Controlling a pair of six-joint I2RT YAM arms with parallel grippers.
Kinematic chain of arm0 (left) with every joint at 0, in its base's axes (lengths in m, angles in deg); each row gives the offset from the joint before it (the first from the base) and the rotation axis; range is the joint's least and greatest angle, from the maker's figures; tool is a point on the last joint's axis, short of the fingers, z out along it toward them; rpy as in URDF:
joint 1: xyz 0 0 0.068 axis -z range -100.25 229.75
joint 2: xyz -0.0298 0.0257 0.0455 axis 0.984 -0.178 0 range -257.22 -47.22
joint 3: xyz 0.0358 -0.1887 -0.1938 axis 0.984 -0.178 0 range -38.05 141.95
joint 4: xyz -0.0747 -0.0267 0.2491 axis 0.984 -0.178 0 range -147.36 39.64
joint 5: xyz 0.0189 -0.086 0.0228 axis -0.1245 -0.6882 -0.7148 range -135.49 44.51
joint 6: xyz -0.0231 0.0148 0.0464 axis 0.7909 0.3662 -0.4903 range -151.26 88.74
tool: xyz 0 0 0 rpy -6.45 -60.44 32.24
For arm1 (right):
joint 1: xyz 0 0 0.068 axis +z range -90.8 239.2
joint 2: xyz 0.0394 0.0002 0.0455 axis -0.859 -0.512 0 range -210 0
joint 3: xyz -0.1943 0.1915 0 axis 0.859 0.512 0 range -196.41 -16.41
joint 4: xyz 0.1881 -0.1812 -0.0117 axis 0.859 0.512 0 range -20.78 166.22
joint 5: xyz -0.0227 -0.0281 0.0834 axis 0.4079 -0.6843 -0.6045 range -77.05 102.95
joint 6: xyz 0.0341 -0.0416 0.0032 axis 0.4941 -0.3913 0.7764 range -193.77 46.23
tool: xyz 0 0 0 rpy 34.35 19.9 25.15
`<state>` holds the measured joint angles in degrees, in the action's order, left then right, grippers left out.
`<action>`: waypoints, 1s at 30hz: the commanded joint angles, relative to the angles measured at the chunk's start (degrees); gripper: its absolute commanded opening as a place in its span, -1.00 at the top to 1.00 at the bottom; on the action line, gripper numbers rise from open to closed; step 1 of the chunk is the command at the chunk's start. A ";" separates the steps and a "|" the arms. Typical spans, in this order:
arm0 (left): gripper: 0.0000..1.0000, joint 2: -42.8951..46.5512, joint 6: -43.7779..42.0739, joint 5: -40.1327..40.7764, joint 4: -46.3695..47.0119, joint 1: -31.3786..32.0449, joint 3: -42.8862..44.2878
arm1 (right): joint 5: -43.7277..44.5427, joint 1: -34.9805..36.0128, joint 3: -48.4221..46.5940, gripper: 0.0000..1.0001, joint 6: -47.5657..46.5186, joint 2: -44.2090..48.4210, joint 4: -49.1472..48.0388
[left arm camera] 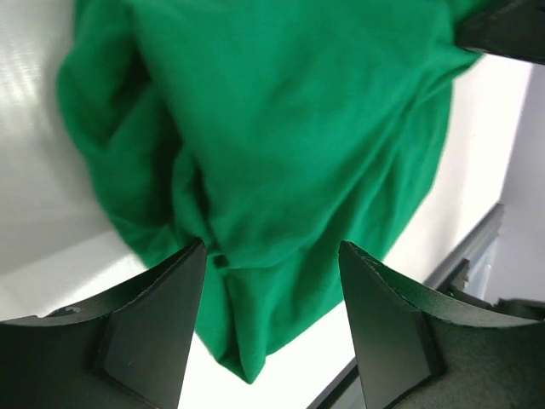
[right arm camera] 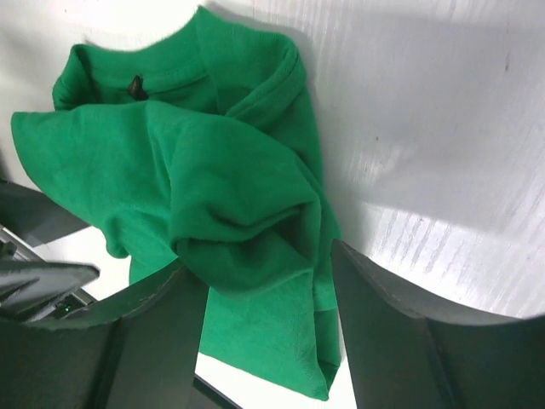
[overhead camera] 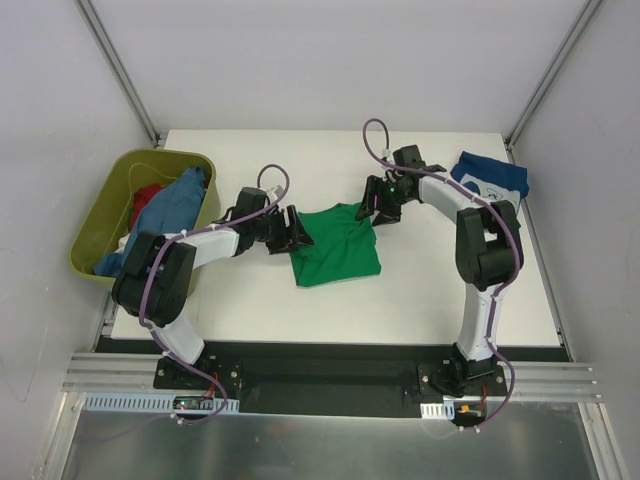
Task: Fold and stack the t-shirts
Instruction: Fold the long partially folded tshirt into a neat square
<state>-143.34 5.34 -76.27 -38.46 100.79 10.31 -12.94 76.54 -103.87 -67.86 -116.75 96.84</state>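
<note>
The left gripper (left arm camera: 272, 249) fills the bottom of its wrist view. Its two dark fingers (left arm camera: 153, 324) are spread apart with nothing pinched. The green shirt (left arm camera: 281, 128) lies just past the tips, and a fold of it reaches down into the gap. The right gripper (right arm camera: 264, 260) shows much the same: fingers spread and a bunched fold of green cloth sitting between them, not clamped. Whether the cloth touches the pads I cannot tell. The shirt's collar shows at the far end of that view.

From above, both arms reach in toward the middle of the table (overhead camera: 420, 300). The left arm rises from its base at the near edge and bends at the elbow beside the tub (overhead camera: 92, 240) (olive, at the table's left edge). From there it stretches rightward, low and nearly level, with its gripper at the shirt's left edge. The right arm stands tall from its base, folds at the elbow near the table's right side and angles leftward, its gripper at the shirt's far right corner. The green shirt lies crumpled and partly doubled over between the two grippers, at the table's centre.

A blue shirt (overhead camera: 165, 205) drapes over the tub's rim, with a red shirt (overhead camera: 148, 195) inside behind it. A navy shirt (overhead camera: 490, 175) with a white print lies at the table's far right corner, just beyond the right arm's elbow
</note>
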 commanded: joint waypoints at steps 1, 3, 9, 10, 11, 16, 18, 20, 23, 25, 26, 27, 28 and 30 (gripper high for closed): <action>-0.26 1.63 -2.32 5.91 -3.71 1.46 -0.02 | -1.44 -0.12 2.29 -0.24 -0.38 5.21 -2.21; -0.25 1.28 -3.20 8.53 -5.30 1.99 0.68 | -1.44 -0.12 2.91 -0.25 -0.55 5.65 -2.39; 0.26 -1.61 -3.47 7.06 -6.19 2.60 3.58 | -1.88 -0.12 3.61 -0.25 -0.64 5.66 -2.65; 0.40 -1.97 -3.38 6.36 -6.19 2.69 4.63 | -1.97 -0.12 3.61 -0.25 -0.46 5.66 -2.74; 0.55 -2.14 -3.29 5.92 -6.19 2.69 4.99 | -1.88 -0.03 3.61 -0.24 -0.55 5.57 -2.48; 1.00 0.57 -2.41 3.72 -6.36 2.78 4.82 | -1.45 -0.12 2.91 -0.10 -0.64 5.74 -1.78; 1.00 3.20 -1.54 3.10 -6.36 2.78 3.50 | -1.09 -0.12 2.56 -0.01 -0.90 5.74 -0.99; 1.00 4.61 -1.27 2.49 -6.36 2.69 1.48 | -0.74 -0.20 1.86 0.02 -1.08 5.83 -0.55; 1.00 6.90 -0.57 0.21 -6.36 1.99 -1.24 | -0.13 -0.03 1.15 0.03 -1.60 5.83 0.59; 1.00 7.96 0.05 -2.17 -6.36 0.68 -2.65 | 0.14 -0.12 0.80 0.02 -2.13 5.83 1.38; 1.00 8.40 0.31 -3.48 -6.28 0.24 -2.83 | 0.14 -0.03 0.28 0.02 -2.22 5.48 1.65; 1.00 8.49 0.31 -5.14 -6.28 -0.20 -3.01 | -0.04 -0.12 0.10 0.03 -2.48 5.22 2.00; 1.00 8.66 0.40 -5.94 -6.28 -0.56 -3.09 | -0.21 -0.12 -0.08 0.03 -2.48 5.04 2.09; 1.00 8.93 0.05 -7.00 -6.28 -1.52 -3.18 | -0.56 -0.03 -0.60 0.03 -2.57 4.16 2.27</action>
<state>-136.65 4.64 -78.11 -44.91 101.16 7.84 -13.20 76.54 -101.23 -68.93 -114.17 97.45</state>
